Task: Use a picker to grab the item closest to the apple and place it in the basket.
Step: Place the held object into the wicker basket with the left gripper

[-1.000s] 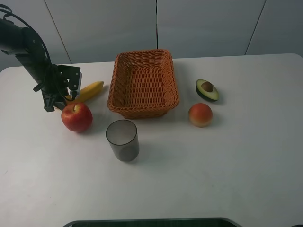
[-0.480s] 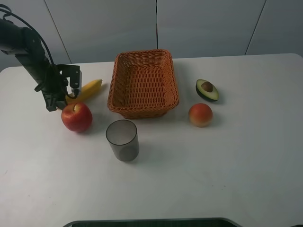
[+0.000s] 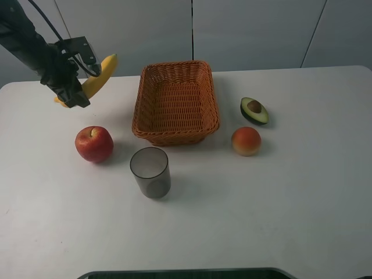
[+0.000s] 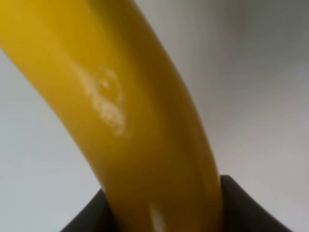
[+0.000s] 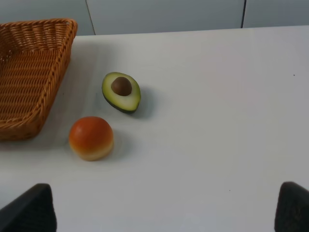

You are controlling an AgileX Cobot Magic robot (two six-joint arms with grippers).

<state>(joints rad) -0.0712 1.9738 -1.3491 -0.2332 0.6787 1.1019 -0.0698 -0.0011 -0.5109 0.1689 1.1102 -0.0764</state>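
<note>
My left gripper [image 3: 74, 81] is shut on the yellow banana [image 3: 100, 75] and holds it in the air, left of the wicker basket [image 3: 175, 103]. The banana [image 4: 130, 116] fills the left wrist view, with dark fingertips [image 4: 251, 210] at its lower end. The red apple [image 3: 93, 143] rests on the table below the gripper. My right gripper is out of the exterior high view; the right wrist view shows two dark fingertips [image 5: 295, 208] far apart with nothing between them.
A grey tumbler [image 3: 150, 172] stands in front of the basket. A halved avocado [image 3: 254, 110] and an orange-red peach [image 3: 246, 140] lie right of the basket; both also show in the right wrist view, avocado [image 5: 121, 92] and peach [image 5: 91, 137].
My left gripper has lifted the banana off the table beside the apple and risen towards the back. The apple and the other items have stayed put.
</note>
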